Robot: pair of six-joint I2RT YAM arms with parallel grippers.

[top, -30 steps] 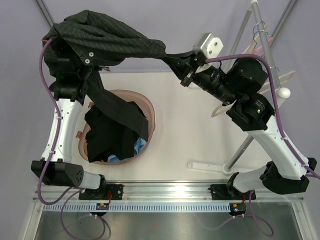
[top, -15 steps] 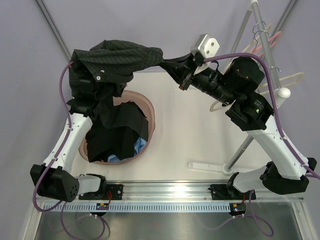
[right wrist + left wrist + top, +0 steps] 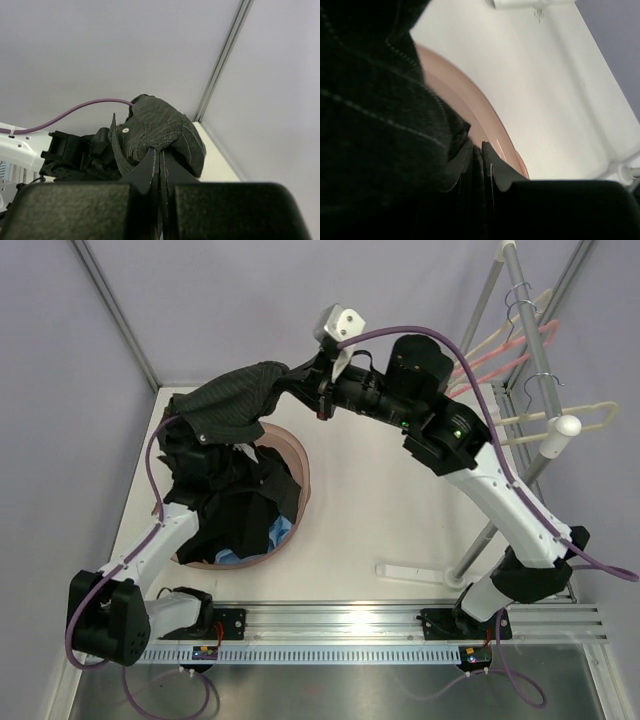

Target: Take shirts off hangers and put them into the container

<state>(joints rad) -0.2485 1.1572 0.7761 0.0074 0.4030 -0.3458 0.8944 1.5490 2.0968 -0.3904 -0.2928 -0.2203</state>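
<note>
The charcoal pinstriped shirt (image 3: 235,400) hangs bunched between both grippers above the far rim of the pinkish container (image 3: 300,465). My right gripper (image 3: 302,388) is shut on its right end; in the right wrist view the gripper (image 3: 160,152) pinches the striped cloth (image 3: 160,127). My left gripper (image 3: 476,145) is shut on a dark fold of the same shirt (image 3: 370,100), just over the tub rim (image 3: 470,105). From above the shirt covers it. A black shirt (image 3: 225,515) and a light blue shirt (image 3: 255,545) lie in the container. Pink (image 3: 500,348) and cream hangers (image 3: 545,420) hang bare.
The grey rack pole (image 3: 520,300) rises at the right, its white foot bar (image 3: 420,570) lying on the table near my right arm's base. A slanted frame post (image 3: 115,315) stands at the back left. The metal rail (image 3: 340,618) runs along the near edge.
My right arm has swung left and my left arm has come down and inward, so the stretched pinstriped shirt is now bunched over the container's far rim.
</note>
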